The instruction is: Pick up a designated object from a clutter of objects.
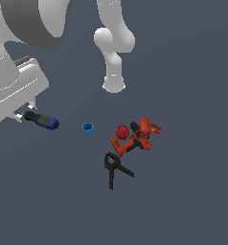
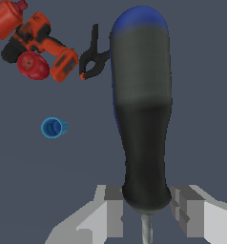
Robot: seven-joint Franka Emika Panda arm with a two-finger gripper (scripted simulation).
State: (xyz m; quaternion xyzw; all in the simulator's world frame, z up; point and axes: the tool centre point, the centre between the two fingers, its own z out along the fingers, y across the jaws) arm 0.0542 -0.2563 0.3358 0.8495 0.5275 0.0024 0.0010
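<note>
The screwdriver (image 2: 141,109), with a black handle, blue end cap and thin metal shaft, is clamped at the shaft end of its handle by my gripper (image 2: 146,208), whose fingers (image 2: 113,212) press on both sides. In the exterior view the screwdriver (image 1: 41,119) sticks out of the gripper (image 1: 25,115) toward that view's right, blue cap outward. The rest of the clutter lies apart from it: a small blue cup (image 1: 87,128), a red apple, a red-orange power drill (image 1: 137,139) and a black spring clamp (image 1: 113,168).
The arm's white base column (image 1: 114,62) stands at the back of the dark floor. In the wrist view the blue cup (image 2: 53,127), apple (image 2: 33,66), drill (image 2: 36,40) and clamp (image 2: 91,59) lie to the left of the screwdriver.
</note>
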